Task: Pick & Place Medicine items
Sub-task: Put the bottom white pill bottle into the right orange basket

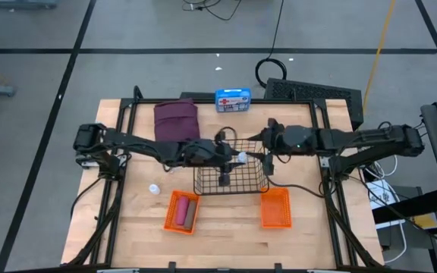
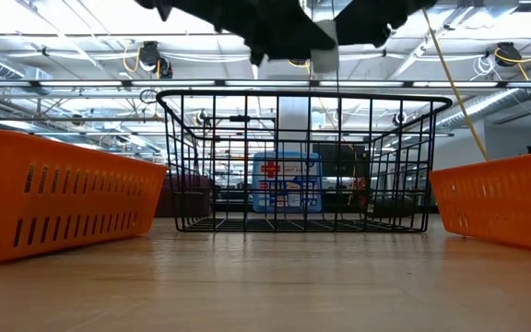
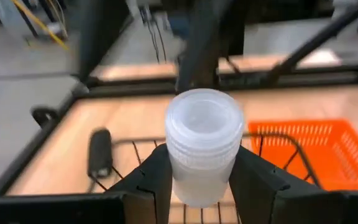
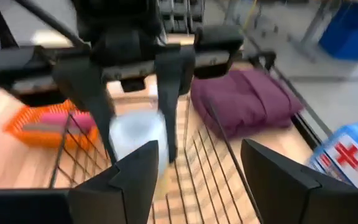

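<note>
My left gripper (image 1: 236, 158) reaches in from the table's left. It is shut on a small white round bottle (image 3: 202, 134) above the black wire basket (image 1: 231, 180). My right gripper (image 4: 197, 180) faces it from the right over the basket's far right corner. It is open, with nothing between its fingers. A second white bottle (image 1: 154, 188) stands on the table left of the basket. A pink cylinder (image 1: 182, 211) and a dark-grey piece (image 1: 191, 211) lie in the left orange bin (image 1: 170, 216). The maroon pouch (image 1: 175, 120) lies flat at the far left. My left gripper pinches the white bottle by its two opposite sides (image 3: 174, 174), one finger (image 3: 146, 183) on each side of its lower body. The fingers come from the table's left, slanting a little down. The bottle's lid end (image 3: 204, 109) sticks out past the fingertips. The bottle is lifted clear above the basket.
A blue first-aid box (image 1: 233, 99) stands at the table's far edge behind the basket. A second orange bin (image 1: 275, 208) sits near right of the basket. Bare wood lies along the near edge. A black frame runs along the table's sides.
</note>
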